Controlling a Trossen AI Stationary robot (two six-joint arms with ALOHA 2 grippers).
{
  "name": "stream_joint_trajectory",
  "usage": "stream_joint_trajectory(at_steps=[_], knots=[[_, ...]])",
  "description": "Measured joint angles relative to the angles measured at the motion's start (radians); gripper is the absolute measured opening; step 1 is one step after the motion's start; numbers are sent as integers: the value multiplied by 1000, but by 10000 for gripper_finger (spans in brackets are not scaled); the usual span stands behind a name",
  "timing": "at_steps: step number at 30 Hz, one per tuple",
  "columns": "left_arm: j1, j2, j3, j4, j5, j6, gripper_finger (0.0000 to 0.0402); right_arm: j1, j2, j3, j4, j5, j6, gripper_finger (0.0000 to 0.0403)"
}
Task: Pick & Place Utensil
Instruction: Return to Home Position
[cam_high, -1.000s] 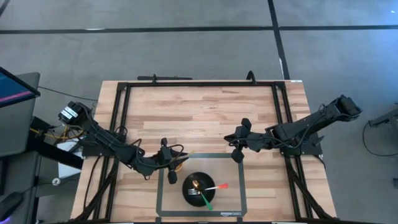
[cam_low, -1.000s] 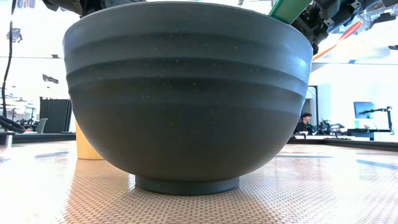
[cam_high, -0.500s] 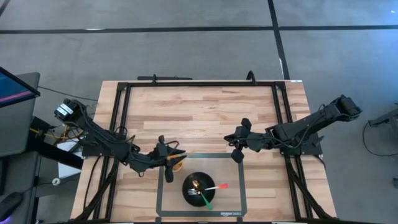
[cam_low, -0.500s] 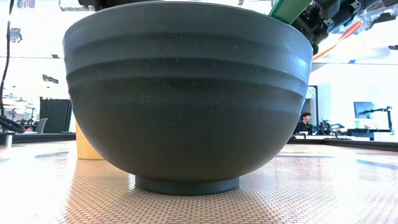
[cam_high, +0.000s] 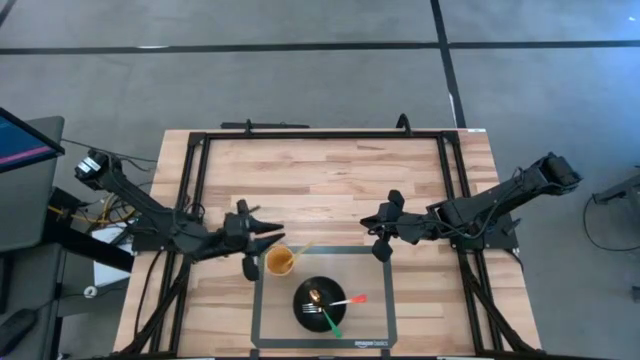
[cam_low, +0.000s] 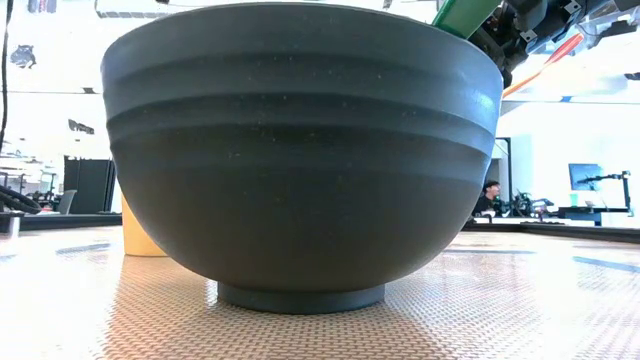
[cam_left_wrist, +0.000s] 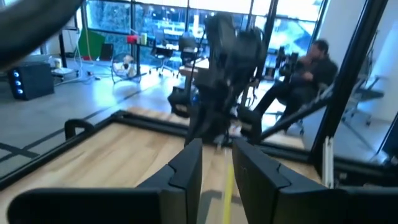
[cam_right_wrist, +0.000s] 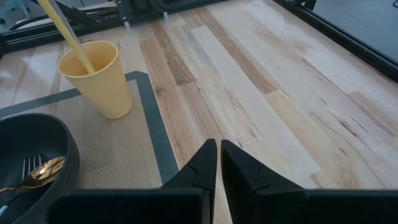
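Note:
A yellow cup (cam_high: 279, 262) (cam_right_wrist: 99, 78) (cam_low: 140, 235) stands on the mat's far left corner with a yellow-handled utensil (cam_high: 298, 249) (cam_right_wrist: 62, 28) leaning in it. Next to it, toward the near edge, a black bowl (cam_high: 318, 303) (cam_low: 300, 150) holds a green-handled gold spoon and an orange-handled fork (cam_high: 350, 300). My left gripper (cam_high: 264, 238) (cam_left_wrist: 216, 168) hovers left of the cup, slightly open and empty. My right gripper (cam_high: 379, 240) (cam_right_wrist: 219, 158) waits shut over the mat's far right corner.
The grey-bordered mat (cam_high: 385, 300) lies at the table's near middle. Black frame rails (cam_high: 196, 180) run along the table's left, right and far sides. Bare wood (cam_high: 320, 190) spreads beyond the mat. A seated person (cam_left_wrist: 305, 62) shows in the room behind the table.
My left gripper has drawn back from above the cup toward the table's left and slightly toward the far edge, and its arm has risen. The cup is now uncovered, with the yellow-handled utensil still leaning in it. The right arm has kept still.

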Motion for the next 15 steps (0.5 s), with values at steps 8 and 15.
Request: stream_joint_trajectory(at_steps=[8, 15], knots=[[0, -88, 0, 0, 0, 18, 90, 0, 0, 0, 0, 0, 0, 17], [0, -124, 0, -1, -48, 130, 90, -3, -3, 0, 0, 1, -13, 17]])
